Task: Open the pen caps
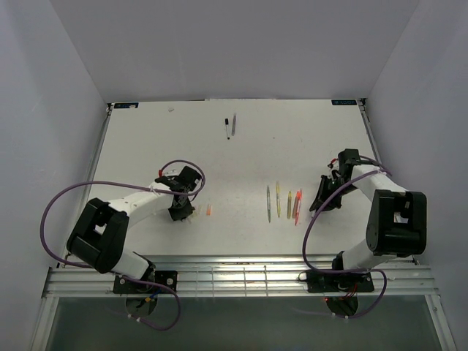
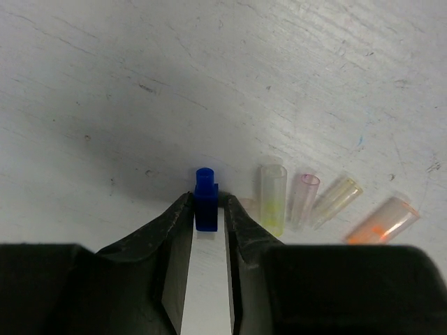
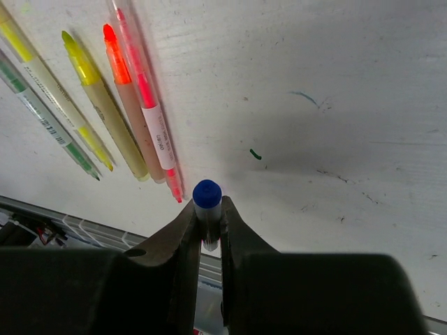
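Black fingers of the left gripper (image 2: pixel 208 211) fill the bottom of the left wrist view. They are opening around a small dark-blue opaque plastic cap (image 2: pixel 204 185). This cap lies on its side between the pads, with its top clear of them. Just to its right, four translucent plastic caps lie loose on the white table (image 2: pixel 140 70): a yellow-tinted cap (image 2: pixel 273 199), a pink cap (image 2: pixel 304 198), a pale cap (image 2: pixel 336 198) and an orange cap (image 2: pixel 383 222).

Right wrist view: the right gripper (image 3: pixel 208 218) is pinched on a clear-barrelled pen with a blue end (image 3: pixel 207 193). A row of long thin pens (image 3: pixel 133 105) lies just to its left, and these appear uncapped.

Top external view: two thin dark pens (image 1: pixel 230 126) lie well apart from the rest at the far side. Whether they carry caps cannot be told.

Handling, as judged:
- The caps are very light, rigid, thin-walled and smooth.
- A loose cap will roll if nudged and may squirt out of a hard pinch.
- Grip across the cylindrical wall near mid-length, with moderate force.
- Pull straight along the pen axis while the other gripper holds the barrel close to the joint.
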Motion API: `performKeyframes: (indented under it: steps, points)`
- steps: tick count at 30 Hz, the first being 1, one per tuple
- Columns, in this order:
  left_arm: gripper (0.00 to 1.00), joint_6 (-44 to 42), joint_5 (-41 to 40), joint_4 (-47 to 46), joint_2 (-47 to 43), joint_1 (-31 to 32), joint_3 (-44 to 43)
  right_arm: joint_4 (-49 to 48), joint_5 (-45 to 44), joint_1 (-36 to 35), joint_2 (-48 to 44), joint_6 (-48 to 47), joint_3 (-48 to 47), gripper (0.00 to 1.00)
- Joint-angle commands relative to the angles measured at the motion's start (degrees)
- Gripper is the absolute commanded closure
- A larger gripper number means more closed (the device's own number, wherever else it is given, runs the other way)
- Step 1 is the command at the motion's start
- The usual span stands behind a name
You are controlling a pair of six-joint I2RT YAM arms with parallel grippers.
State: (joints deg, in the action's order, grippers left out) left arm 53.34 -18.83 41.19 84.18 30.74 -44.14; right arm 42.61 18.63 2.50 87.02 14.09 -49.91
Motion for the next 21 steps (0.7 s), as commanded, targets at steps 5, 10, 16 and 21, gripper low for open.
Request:
performKeyframes:
  steps: [5,10,16,21]
  points:
    - [0.49,0.27,3.36,-1.2,1.6,-0.33,1.07,-2.27,0.62,-1.27,2.97,-1.25,0.34,0.84]
    - [0.39,1.15,3.8,-1.02,0.72,-0.33,2.04,-2.88,0.18,-1.71,4.29,-1.08,0.17,0.8]
    - [0.33,1.59,4.07,-0.32,0.19,-0.33,2.39,-3.32,-0.53,-1.89,4.73,-0.9,0.25,0.73]
    - [0.32,1.59,3.89,0.38,-0.69,-0.33,2.04,-3.41,-0.79,-1.98,4.65,-0.82,0.17,0.68]
